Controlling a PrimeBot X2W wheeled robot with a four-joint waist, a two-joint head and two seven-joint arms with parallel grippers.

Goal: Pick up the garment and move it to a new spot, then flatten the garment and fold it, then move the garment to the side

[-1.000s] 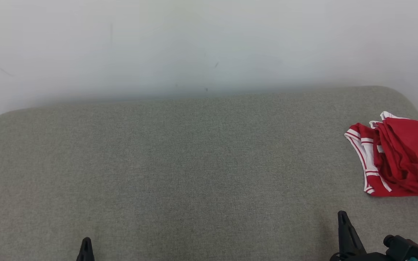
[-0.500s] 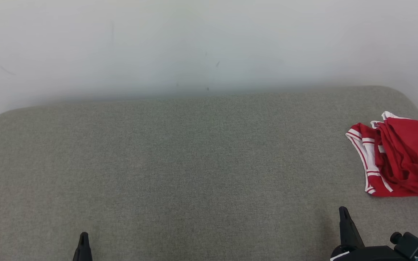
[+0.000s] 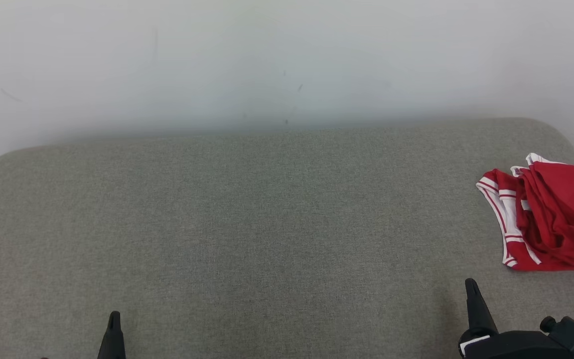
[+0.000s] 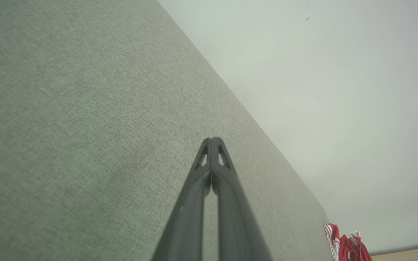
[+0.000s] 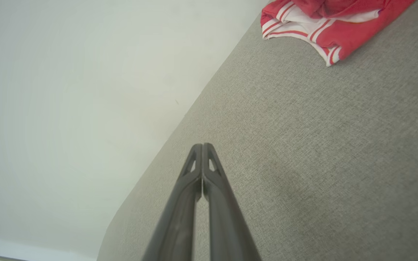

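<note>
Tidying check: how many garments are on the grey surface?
1: a crumpled red garment with white stripes at the right end of the grey fabric surface. Its folds may hide more.

Grey fabric surface; red garment, seemingly folded

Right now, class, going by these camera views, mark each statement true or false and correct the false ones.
1. The red garment lies at the right end of the grey surface. True.
2. The right gripper grips the garment. False: it is shut on nothing, apart from the garment.
3. The left gripper is shut. True.
4. The garment is spread flat. False: it lies bunched in folds.
5. The garment is plain red. False: it has white stripes.
</note>
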